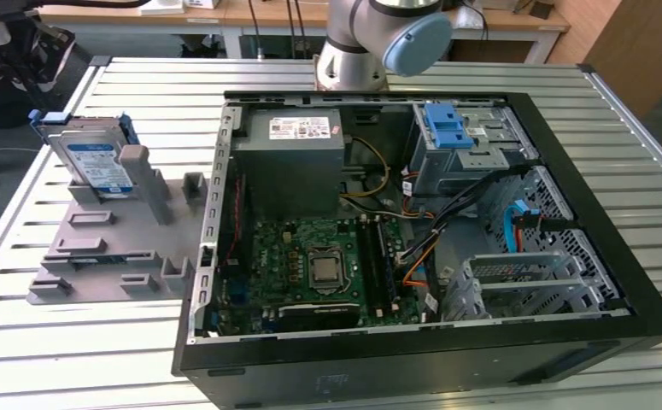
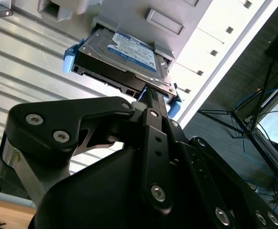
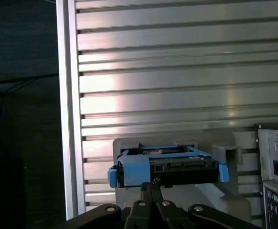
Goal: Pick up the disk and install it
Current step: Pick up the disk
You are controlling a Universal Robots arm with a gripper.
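One disk [image 1: 89, 162] stands on edge in its blue carrier at the exterior view's left. It is slotted into a grey holder block [image 1: 114, 248] on the slatted metal table [image 1: 34, 359], and nothing touches it there. Right of the block the open computer case [image 1: 422, 363] lies on its side. Inside come the power supply [image 1: 290, 166] and motherboard [image 1: 319, 265], then the metal drive bay [image 1: 473, 158] topped by a blue latch [image 1: 446, 128], and at the near right an empty metal cage (the disk's likely home, I judge). The arm [image 1: 371, 38] rises behind the case.

In the second wrist view the gripper [image 2: 151, 97] points at the disk's blue-framed edge, its two fingers pressed together and holding nothing. The work stands at the approach to the pick, and nothing is installed. A grasp would call for the fingers to part wide enough to straddle the carrier, squarely lined up so the disk lifts straight out of its slot.
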